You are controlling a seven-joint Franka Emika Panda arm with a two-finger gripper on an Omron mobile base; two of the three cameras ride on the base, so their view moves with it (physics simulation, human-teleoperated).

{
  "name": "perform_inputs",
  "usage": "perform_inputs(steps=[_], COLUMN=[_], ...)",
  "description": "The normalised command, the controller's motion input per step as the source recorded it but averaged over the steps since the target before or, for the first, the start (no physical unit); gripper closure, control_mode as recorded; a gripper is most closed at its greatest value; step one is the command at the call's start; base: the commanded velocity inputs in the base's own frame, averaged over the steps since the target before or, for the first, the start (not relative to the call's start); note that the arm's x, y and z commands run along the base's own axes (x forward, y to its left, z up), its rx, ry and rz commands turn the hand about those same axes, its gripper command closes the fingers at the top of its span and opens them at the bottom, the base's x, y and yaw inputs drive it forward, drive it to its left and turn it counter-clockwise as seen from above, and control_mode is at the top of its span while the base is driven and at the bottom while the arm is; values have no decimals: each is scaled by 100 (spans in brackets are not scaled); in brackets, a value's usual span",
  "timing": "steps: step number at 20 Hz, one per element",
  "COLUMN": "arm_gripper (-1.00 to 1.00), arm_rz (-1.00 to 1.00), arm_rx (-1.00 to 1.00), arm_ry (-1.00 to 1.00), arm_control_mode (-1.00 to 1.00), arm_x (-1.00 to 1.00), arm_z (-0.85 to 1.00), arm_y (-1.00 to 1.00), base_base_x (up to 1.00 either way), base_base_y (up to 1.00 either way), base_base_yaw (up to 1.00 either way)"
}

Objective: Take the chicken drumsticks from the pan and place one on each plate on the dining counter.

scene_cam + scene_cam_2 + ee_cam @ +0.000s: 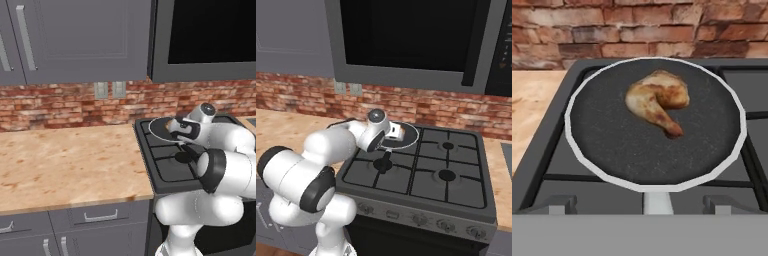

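hovering over the round dark silver-rimmed frying pan (657, 165) on the stove, the gripper (176, 126), its jaw state untellable, is risking skidding the golden-brown drumstick (657, 100) lying inside.

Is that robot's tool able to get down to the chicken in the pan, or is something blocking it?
Probably yes. The tool hovers just over the pan on the stove, and the hand view looks at a slant down on the chicken drumstick, lying uncovered in the pan's middle. Nothing stands between them.
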Motion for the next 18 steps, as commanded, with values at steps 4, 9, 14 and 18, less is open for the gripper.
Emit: perform_inputs(steps=[4,9,14,18], arm_gripper=[-100,-100,-100,-100], arm_rz=[0,0,0,0], arm_rx=[0,0,0,0], arm_ry=[4,5,1,2], arm_control_mode=[-100,-100,-100,-100], arm_x=[27,24,14,16], arm_z=[-8,-13,-16,-13], arm_y=[-16,-9,-1,0], base_base_x=[0,0,0,0], base_base_y=[0,0,0,0], base_base_yaw=[0,0,0,0])
